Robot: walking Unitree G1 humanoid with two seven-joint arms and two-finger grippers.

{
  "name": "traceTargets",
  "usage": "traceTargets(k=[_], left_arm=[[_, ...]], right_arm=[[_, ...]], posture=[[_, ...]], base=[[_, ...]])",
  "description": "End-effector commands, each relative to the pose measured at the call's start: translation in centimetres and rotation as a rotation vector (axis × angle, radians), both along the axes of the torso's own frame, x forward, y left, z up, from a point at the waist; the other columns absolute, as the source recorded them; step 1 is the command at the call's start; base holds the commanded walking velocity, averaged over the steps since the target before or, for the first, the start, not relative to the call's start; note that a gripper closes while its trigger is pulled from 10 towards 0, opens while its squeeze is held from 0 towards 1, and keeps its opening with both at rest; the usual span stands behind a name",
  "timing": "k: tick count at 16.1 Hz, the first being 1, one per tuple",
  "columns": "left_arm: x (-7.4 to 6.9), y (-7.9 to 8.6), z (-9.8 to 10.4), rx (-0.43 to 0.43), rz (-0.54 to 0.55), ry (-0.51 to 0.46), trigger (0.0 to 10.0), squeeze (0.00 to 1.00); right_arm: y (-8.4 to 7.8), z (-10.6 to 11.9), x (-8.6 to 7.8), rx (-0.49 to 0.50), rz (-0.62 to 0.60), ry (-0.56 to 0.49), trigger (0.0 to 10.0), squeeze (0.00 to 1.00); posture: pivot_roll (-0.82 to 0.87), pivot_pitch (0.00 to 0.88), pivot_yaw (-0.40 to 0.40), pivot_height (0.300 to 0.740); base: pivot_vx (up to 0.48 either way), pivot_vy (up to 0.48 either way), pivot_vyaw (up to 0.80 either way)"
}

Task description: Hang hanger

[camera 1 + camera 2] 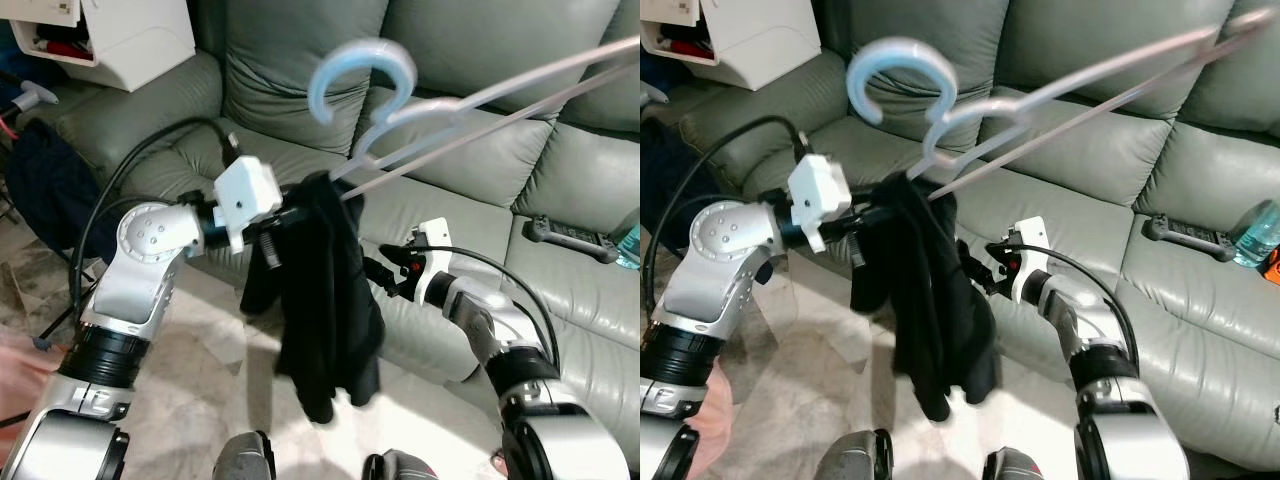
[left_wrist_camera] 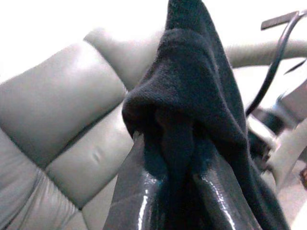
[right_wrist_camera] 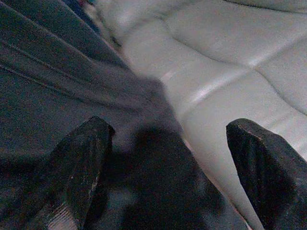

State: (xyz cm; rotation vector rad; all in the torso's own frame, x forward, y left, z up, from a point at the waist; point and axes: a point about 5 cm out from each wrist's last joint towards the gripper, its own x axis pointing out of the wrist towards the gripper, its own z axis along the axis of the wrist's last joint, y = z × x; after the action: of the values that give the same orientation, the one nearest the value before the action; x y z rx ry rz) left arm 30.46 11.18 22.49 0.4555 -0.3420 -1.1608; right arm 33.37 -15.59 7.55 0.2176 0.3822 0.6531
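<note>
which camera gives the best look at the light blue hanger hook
The left eye view: the whole hook of the hanger shows against the sofa. The right eye view shows it about as well. The wrist views show the black garment instead.

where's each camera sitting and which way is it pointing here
Left eye view: head, looking down at the sofa; both arms, blue hanger.
Right eye view: same scene, black garment.
Left wrist view: along the left pincer, shut on the garment.
Right wrist view: along the open right pincer, garment and sofa beyond.
Both wrist views share the garment.
</note>
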Motion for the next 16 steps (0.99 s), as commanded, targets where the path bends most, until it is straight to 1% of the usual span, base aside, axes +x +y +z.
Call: traceTargets(k=[1, 2, 3, 5, 6, 7, 8, 9, 10, 11, 12, 13, 14, 15, 16], left_arm=[[-0.3, -0.3, 2.2, -0.038, -0.03, -0.067, 0.0, 0.0], [-0.5, -0.4, 2.4, -0.045, -0.033, -0.067, 0.0, 0.0], [-0.6, -0.4, 2.9, -0.059, -0.03, -0.072, 0.0, 0.0], [-0.7, -0.2, 3.2, -0.063, -0.022, -0.073, 0.0, 0.0], [-0.5, 0.2, 3.1, -0.058, 0.002, -0.066, 0.0, 0.0], [-0.5, 0.4, 3.0, -0.053, 0.009, -0.066, 0.0, 0.0], [-0.4, 0.7, 2.8, -0.046, 0.021, -0.058, 0.0, 0.0], [-0.3, 0.8, 2.6, -0.043, 0.03, -0.051, 0.0, 0.0], [-0.3, 1.0, 2.2, -0.032, 0.037, -0.04, 0.0, 0.0], [-0.2, 1.2, 1.6, -0.007, 0.05, -0.033, 0.0, 0.0], [0.0, 1.6, 0.7, 0.02, 0.073, -0.022, 0.0, 0.0], [0.1, 2.1, 0.0, 0.034, 0.096, -0.008, 0.0, 0.0], [0.4, 2.8, -1.2, 0.06, 0.13, 0.009, 0.0, 0.0], [0.8, 4.1, -3.1, 0.079, 0.194, 0.052, 0.0, 0.0], [0.9, 5.2, -4.8, 0.111, 0.236, 0.085, 0.0, 0.0]], right_arm=[[-0.3, -0.1, 0.3, -0.038, -0.035, 0.01, 10.0, 0.0], [-0.6, -0.5, 0.3, -0.059, -0.059, 0.029, 10.0, 0.0], [-1.4, -1.2, 0.3, -0.063, -0.151, 0.071, 0.0, 0.0], [-2.5, -1.6, 0.3, -0.059, -0.246, 0.101, 0.0, 0.0], [-3.8, -1.9, 0.2, -0.065, -0.327, 0.117, 0.0, 0.0], [-4.1, -1.9, 0.1, -0.073, -0.346, 0.117, 0.0, 0.0], [-5.1, -1.6, 0.3, -0.076, -0.41, 0.085, 0.0, 0.0], [-5.8, -1.1, 0.4, -0.038, -0.454, 0.074, 0.0, 0.0], [-6.4, -0.7, 0.5, -0.045, -0.481, 0.048, 0.0, 0.0], [-7.3, -0.2, 0.7, -0.084, -0.524, 0.01, 0.0, 0.0], [-8.6, 0.6, 0.8, -0.113, -0.596, -0.043, 0.0, 0.0], [-9.6, 1.5, 0.9, -0.109, -0.653, -0.085, 0.0, 0.0], [-10.9, 2.7, 1.1, -0.091, -0.732, -0.142, 0.0, 0.0], [-12.7, 4.3, 1.1, -0.091, -0.829, -0.207, 0.0, 0.0], [-13.9, 5.7, 1.2, -0.083, -0.896, -0.249, 0.0, 0.0]], posture=[[-0.01, 0.054, 0.036, 0.74], [0.0, 0.055, 0.032, 0.74], [0.0, 0.057, 0.032, 0.74], [0.0, 0.058, 0.031, 0.74], [0.0, 0.058, 0.031, 0.74], [0.0, 0.063, 0.03, 0.74], [0.0, 0.063, 0.03, 0.74], [-0.01, 0.063, 0.029, 0.74], [-0.01, 0.063, 0.029, 0.74], [-0.01, 0.063, 0.029, 0.74], [-0.01, 0.063, 0.029, 0.74], [-0.01, 0.062, 0.024, 0.74], [-0.01, 0.062, 0.024, 0.74], [-0.02, 0.062, 0.022, 0.74], [-0.02, 0.062, 0.025, 0.74]], base=[[0.0, 0.0, 0.0], [0.0, 0.0, 0.0], [0.0, 0.0, 0.0], [0.0, 0.0, 0.0], [0.0, 0.0, 0.0], [0.0, 0.0, 0.0], [0.0, 0.0, 0.0], [0.0, 0.0, 0.0], [0.0, 0.0, 0.0], [0.0, 0.0, 0.0], [0.0, 0.0, 0.0], [0.0, 0.0, 0.0], [0.0, 0.0, 0.0], [0.0, 0.0, 0.0], [0.0, 0.0, 0.0]])
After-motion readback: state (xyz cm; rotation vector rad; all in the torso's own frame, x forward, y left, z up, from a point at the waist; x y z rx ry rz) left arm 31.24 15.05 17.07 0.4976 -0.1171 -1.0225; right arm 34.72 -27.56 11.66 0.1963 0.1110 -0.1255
